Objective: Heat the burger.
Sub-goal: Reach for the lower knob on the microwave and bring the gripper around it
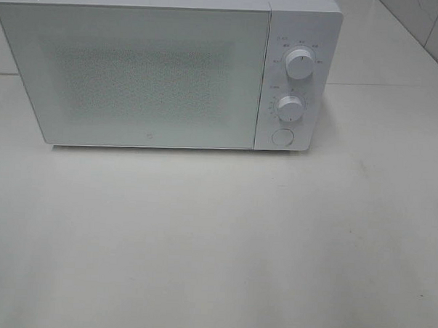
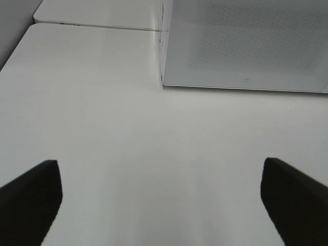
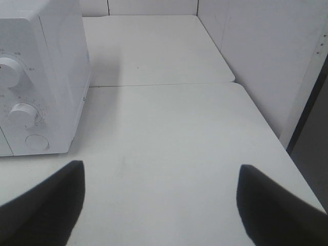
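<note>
From the high camera, a boxy white microwave oven (image 1: pixel 136 73) sits at the back of the pale, matte tabletop (image 1: pixel 215 244) with its speckled glass door shut flush. Its two round white dials (image 1: pixel 299 66) and the round door button (image 1: pixel 282 136) below them face forward on the right, where an arm could reach them. Neither arm shows in this view, and neither does the burger. It may be behind that door, but the frosted pane hides whatever is inside, so I cannot tell. In the left wrist view, the left gripper (image 2: pixel 159 169) hangs low over bare table in front of the oven's left front corner. Its dark fingers are spread wide with nothing between them, which looks to me like a waiting pose. In the right wrist view, the right gripper (image 3: pixel 160 171) is also parted wide and empty. It is off to the oven's control side, so I'd judge it well placed for the dials or the button.
</note>
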You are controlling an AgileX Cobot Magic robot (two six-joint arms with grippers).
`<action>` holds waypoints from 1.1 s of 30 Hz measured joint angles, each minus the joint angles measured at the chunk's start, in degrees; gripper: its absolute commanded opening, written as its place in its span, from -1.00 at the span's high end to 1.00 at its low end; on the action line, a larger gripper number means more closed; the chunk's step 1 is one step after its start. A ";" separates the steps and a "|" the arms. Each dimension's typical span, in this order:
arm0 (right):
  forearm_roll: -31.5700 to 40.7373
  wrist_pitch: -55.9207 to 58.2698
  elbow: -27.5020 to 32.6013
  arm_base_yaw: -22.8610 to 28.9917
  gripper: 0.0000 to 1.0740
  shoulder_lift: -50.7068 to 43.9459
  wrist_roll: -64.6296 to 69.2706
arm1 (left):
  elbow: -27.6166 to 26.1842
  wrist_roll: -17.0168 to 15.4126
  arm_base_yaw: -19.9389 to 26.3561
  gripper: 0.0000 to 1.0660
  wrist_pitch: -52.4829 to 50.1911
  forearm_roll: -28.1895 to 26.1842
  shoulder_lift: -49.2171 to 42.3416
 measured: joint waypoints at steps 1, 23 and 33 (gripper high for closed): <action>0.00 -1.38 0.57 0.00 -0.42 0.86 0.00 | 0.00 0.00 0.00 -0.84 0.00 0.00 0.00; 0.06 -28.25 3.38 0.00 -0.42 20.74 0.23 | 0.00 0.00 0.00 -0.84 0.00 0.00 0.00; 0.06 -36.55 3.38 0.00 -0.42 27.85 1.43 | 0.00 0.00 0.00 -0.84 0.00 0.00 0.00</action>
